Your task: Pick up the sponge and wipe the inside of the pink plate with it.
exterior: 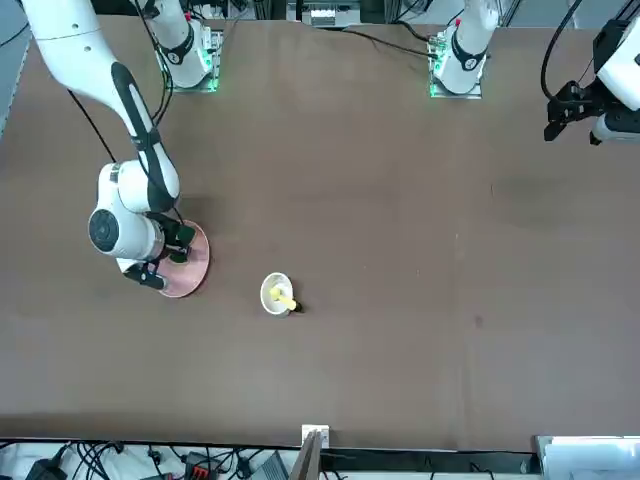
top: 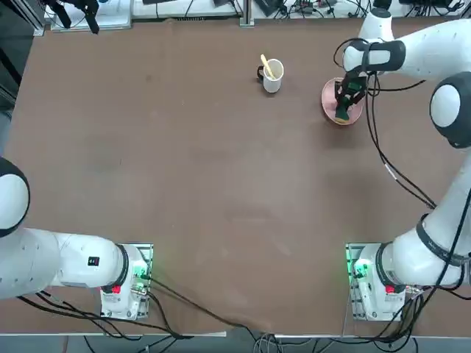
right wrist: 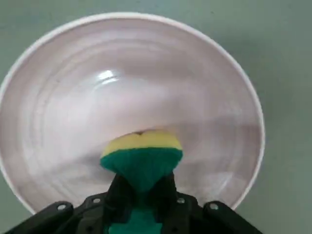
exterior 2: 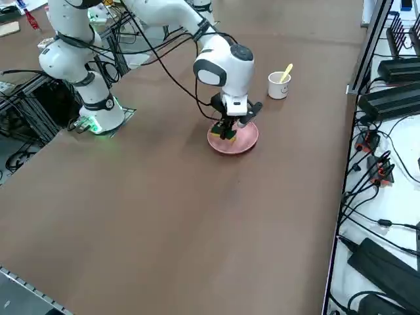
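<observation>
my right gripper (right wrist: 141, 195) pinches the green-and-yellow sponge (right wrist: 142, 158) inside the pink plate (right wrist: 204, 105); it should be light, squashy, so i'd keep this central hold and press gently.

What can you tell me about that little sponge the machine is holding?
The sponge has two layers: a thick dark green one and a yellow one, both soft-looking. The right end effector pinches it between its fingers, squeezing its middle so the free end flares out, with a small crease in the yellow edge. It is held over the inside of the pink plate; whether it touches the surface, I can't tell.
</observation>
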Available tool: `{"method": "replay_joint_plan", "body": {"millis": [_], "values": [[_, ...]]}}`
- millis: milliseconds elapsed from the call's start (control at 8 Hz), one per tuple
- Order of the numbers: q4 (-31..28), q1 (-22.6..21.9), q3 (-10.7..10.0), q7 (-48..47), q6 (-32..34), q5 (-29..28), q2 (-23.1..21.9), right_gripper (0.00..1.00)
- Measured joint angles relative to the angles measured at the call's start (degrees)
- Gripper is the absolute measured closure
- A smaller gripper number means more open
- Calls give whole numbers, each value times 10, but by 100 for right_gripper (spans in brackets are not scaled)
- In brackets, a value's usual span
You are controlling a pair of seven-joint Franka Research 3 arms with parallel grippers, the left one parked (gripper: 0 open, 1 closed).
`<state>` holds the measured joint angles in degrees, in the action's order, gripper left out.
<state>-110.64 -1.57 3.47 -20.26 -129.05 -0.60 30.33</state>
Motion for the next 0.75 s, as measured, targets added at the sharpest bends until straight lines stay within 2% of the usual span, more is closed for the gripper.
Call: {"method": "replay_joint_plan", "body": {"millis": [375, 750], "values": [[0, 8, -15, 16, -1, 11, -1, 78], [0, 24, -19, 29, -19, 19, 0, 79]]}}
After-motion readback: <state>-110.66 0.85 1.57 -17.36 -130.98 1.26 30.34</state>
